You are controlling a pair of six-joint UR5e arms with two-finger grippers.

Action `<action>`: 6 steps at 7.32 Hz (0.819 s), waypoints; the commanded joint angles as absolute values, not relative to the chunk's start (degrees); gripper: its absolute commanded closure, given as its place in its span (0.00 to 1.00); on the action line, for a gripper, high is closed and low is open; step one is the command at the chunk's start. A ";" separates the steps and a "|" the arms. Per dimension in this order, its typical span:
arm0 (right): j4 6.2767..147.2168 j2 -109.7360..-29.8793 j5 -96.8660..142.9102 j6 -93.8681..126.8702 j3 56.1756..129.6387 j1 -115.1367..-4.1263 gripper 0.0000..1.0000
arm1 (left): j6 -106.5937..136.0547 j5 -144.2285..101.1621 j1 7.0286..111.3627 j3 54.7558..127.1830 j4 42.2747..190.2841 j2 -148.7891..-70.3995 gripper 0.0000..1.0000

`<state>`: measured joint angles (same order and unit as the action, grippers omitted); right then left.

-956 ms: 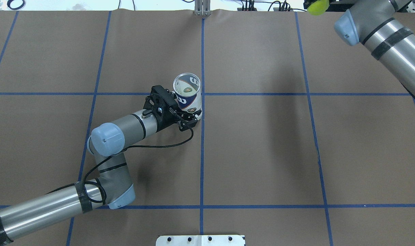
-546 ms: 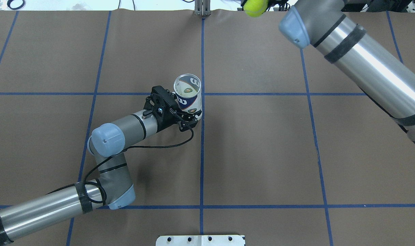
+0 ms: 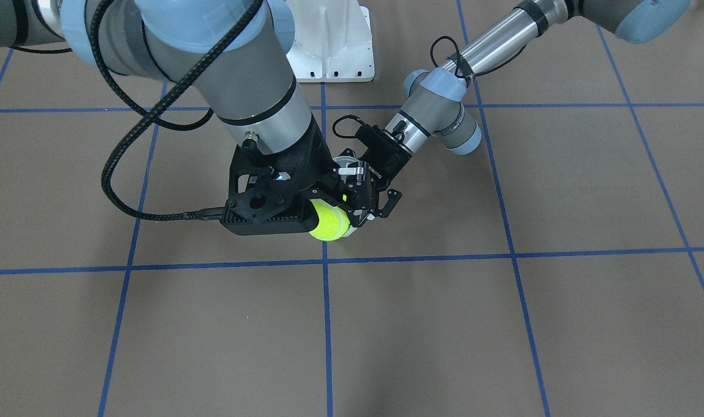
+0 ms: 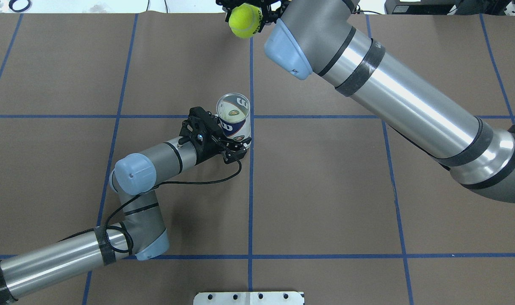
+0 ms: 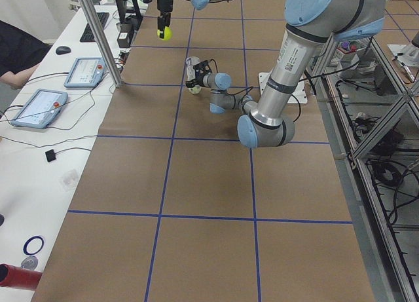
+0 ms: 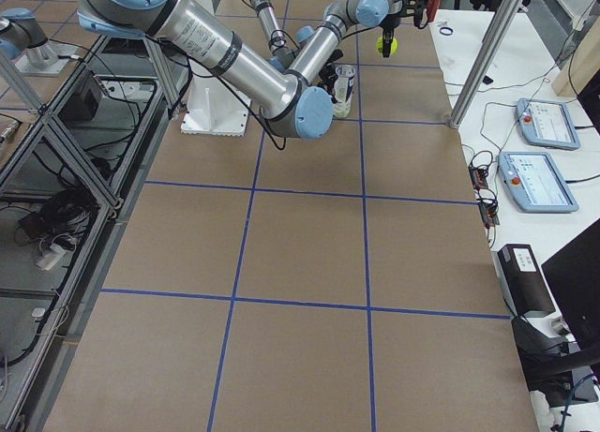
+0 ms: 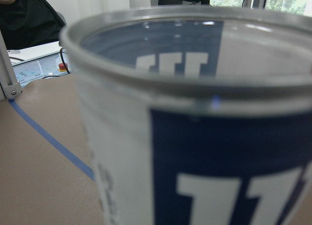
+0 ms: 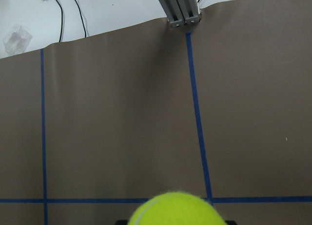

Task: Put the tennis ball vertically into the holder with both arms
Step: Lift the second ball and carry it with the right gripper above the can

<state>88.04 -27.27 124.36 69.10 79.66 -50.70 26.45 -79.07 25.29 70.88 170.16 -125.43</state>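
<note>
The holder (image 4: 233, 116), a clear can with a navy-and-white label, stands upright with its open top up near the table's middle. My left gripper (image 4: 231, 147) is open around it. The holder fills the left wrist view (image 7: 195, 112). My right gripper (image 4: 245, 17) is shut on the yellow-green tennis ball (image 4: 244, 21) and holds it high in the air, on the far side of the holder and apart from it. In the front view the ball (image 3: 328, 223) and the right gripper (image 3: 327, 217) hide most of the holder. The ball shows at the right wrist view's bottom edge (image 8: 178, 209).
A white pedestal base (image 4: 249, 298) sits at the near edge. An aluminium post (image 4: 251, 10) stands at the far edge, close to the ball. Blue tape lines grid the brown table cover (image 4: 325, 190). Tablets (image 5: 39, 107) and cables lie beyond the far edge.
My right arm has swung left along the far edge with the ball, from the far right corner to near the centre line. The left arm and holder have barely moved.
</note>
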 commanded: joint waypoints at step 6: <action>97.38 -29.35 122.71 70.14 85.52 -42.91 1.00 | 26.46 -79.10 25.31 70.93 170.16 -125.51 0.01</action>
